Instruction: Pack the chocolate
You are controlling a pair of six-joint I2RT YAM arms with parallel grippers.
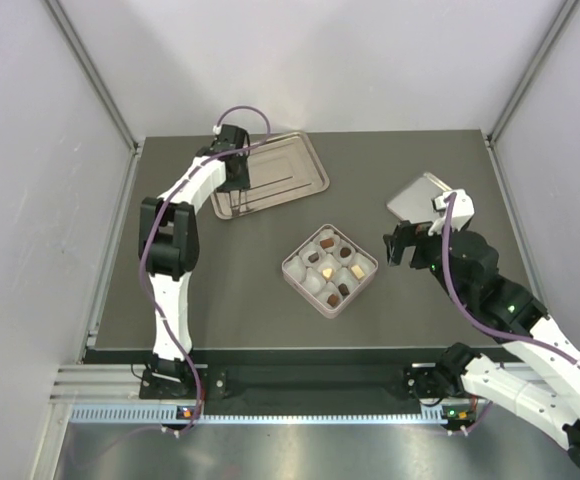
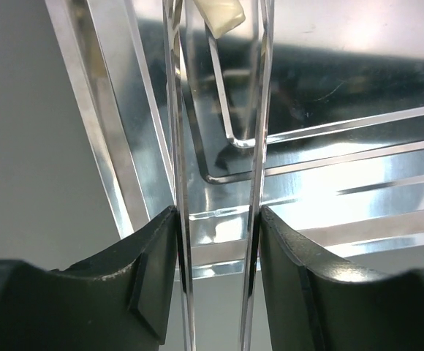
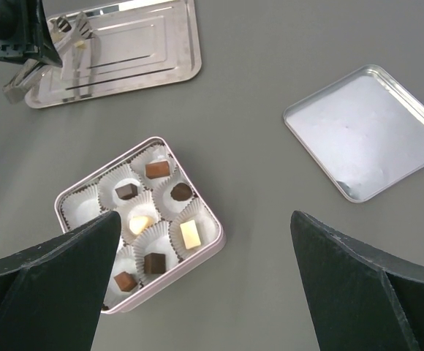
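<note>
While the worktop carries the long tray beneath the left claw and the part-filled pink box left of the spread, empty right claw, the left claw is clamped on metal tongs. A white chocolate sits between their tips, ahead of it. Advice: squeeze steadily, lift straight, then carry it to an empty cup.

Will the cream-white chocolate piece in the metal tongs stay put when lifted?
Probably light and rigid: the small blocky cream-white chocolate piece looks solid. It may slip, since the smooth metal tongs seem to touch it only near their tips. Their long thin blades likely flex, softening the squeeze from the left gripper.
</note>
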